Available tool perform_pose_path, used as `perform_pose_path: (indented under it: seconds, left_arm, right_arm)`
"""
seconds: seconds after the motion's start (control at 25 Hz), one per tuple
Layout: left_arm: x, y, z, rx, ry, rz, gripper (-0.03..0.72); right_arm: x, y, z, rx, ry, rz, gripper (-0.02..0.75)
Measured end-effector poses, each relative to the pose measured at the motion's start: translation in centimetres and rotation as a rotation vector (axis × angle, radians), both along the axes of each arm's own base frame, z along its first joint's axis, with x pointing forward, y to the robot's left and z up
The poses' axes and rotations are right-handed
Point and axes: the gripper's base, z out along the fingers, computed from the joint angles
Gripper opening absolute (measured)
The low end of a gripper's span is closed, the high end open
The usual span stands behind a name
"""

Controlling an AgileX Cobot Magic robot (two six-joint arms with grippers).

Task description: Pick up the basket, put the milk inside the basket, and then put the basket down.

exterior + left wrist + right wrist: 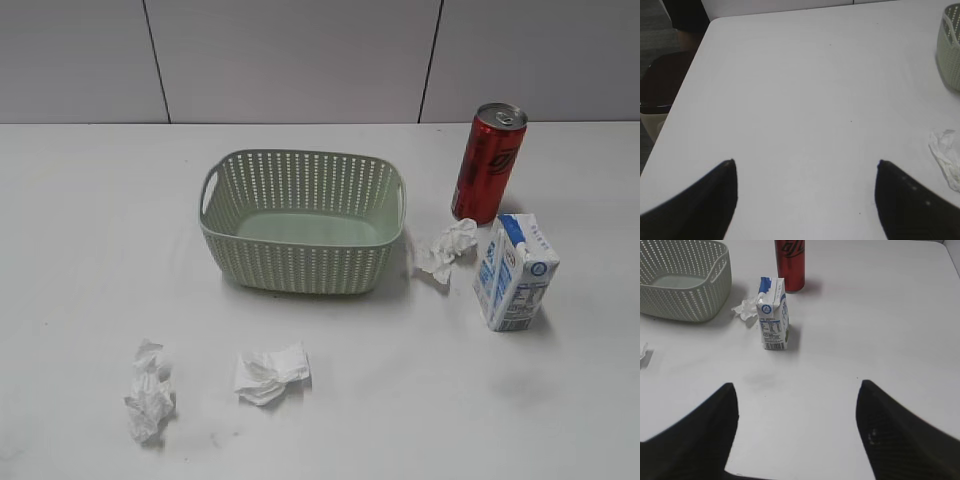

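White tabletop (90,250) fills most of what you see, and everything sits on it. Your biggest item is the basket (303,222), pale sage green with perforated sides, standing upright near the middle of the exterior view with nothing inside it. In the left wrist view only a slice of its wall shows at the right edge; in the right wrist view it sits at the upper left.

Next in size, the red can (488,162) stands upright to the right of the basket and further back. Just in front of the can you have the milk (515,273), a white and blue carton standing upright, well apart from the basket and close to the can. A crumpled tissue (449,248) lies between the basket and the milk. Two more tissue wads lie nearer you: one (270,373) in front of the basket, another (149,392) to its left.

Your left gripper (805,165) hangs over bare table, fingers spread wide, holding nothing. Your right gripper (796,390) is likewise spread and empty, with the milk ahead of it.
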Motion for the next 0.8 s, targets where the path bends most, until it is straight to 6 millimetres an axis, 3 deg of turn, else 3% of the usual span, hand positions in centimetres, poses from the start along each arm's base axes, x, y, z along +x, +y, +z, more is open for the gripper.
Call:
perform_pose_path:
  seconds: [0.6, 0.8]
  left_arm:
    - [0.1, 0.0, 0.1, -0.001, -0.001, 0.0, 0.62]
    - [2.2, -0.1, 2.7, -0.009, -0.042, -0.001, 0.615]
  right_arm:
    - [0.0, 0.0, 0.0, -0.001, 0.0, 0.0, 0.551]
    - [0.0, 0.0, 0.0, -0.001, 0.0, 0.0, 0.551]
